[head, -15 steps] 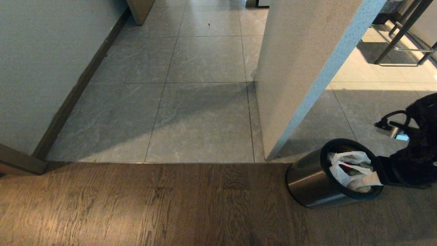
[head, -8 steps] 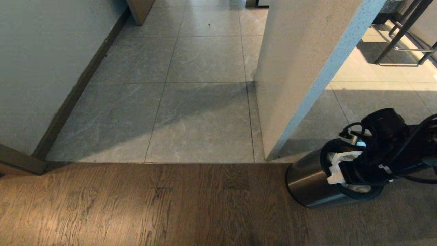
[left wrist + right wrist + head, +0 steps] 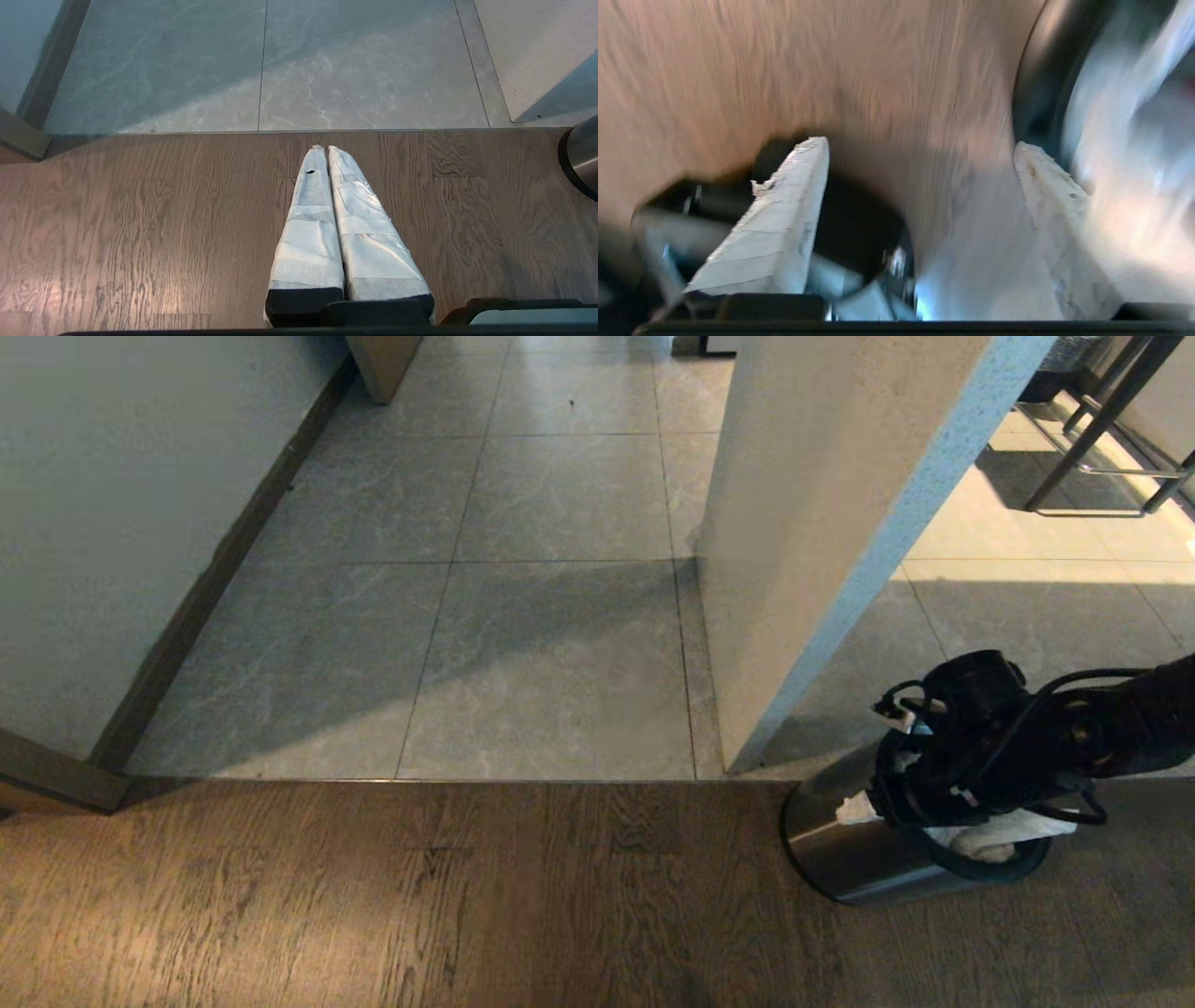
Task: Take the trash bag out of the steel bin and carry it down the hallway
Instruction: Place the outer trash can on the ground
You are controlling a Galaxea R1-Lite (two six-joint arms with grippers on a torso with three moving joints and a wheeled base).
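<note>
The steel bin (image 3: 845,849) stands on the wood floor at the lower right, next to a wall corner. Inside it lies the white trash bag (image 3: 994,838), mostly covered by my right arm. My right gripper (image 3: 882,807) hangs over the bin's left rim and is open. In the right wrist view the right gripper (image 3: 919,143) holds nothing, with blurred wood floor between its fingers. One finger (image 3: 1045,196) lies by the bin's black rim (image 3: 1034,93), and the bag (image 3: 1111,121) is just beyond. The left gripper (image 3: 325,148) is shut and empty, parked over the wood floor. The hallway is in view.
A pale wall corner (image 3: 803,569) rises just behind the bin. Grey floor tiles (image 3: 523,644) begin past the wood floor (image 3: 420,896), with a wall and brown skirting (image 3: 187,616) on the left. Stool legs (image 3: 1092,448) stand far right. The bin's edge (image 3: 581,158) shows in the left wrist view.
My right arm has swung left from beside the bin to over its mouth, now covering most of the bag. Its gripper has gone from shut to open. The bin has not moved.
</note>
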